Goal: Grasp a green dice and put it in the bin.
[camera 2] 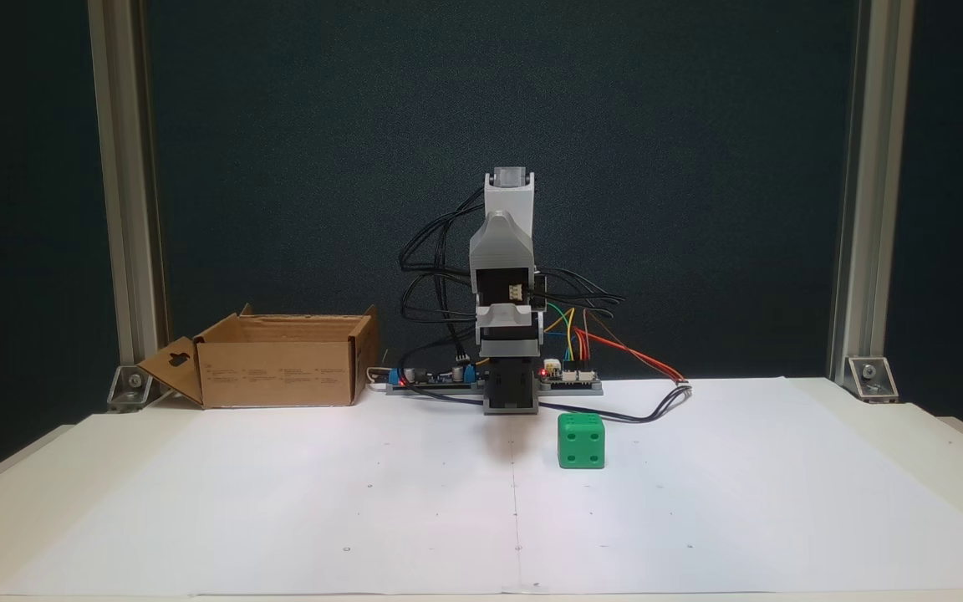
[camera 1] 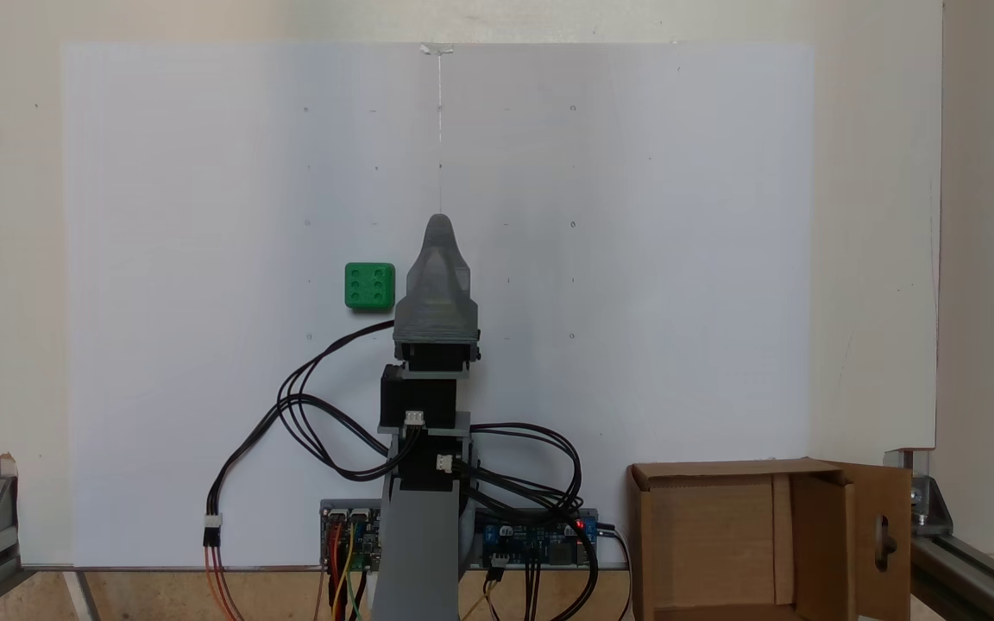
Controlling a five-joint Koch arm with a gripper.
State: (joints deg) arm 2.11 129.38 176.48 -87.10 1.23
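Green dice (camera 1: 369,285) sits on the white sheet (camera 1: 635,259) covering the desk, just beside the gripper (camera 1: 440,226), on its left in the top-down fixed view, not touching. Jaws stacked for both cameras, so cannot tell if clenched. Bin (camera 1: 713,539) well apart from the dice, near the arm base.

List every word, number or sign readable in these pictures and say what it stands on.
No words or digits can be read.
Bright green plastic dice: six pips on top in a fixed view; three on the face toward the other camera.
Brown cardboard box: small printed lines on its side wall, too small to read.
Circuit boards at the arm's base: markings too small to read.
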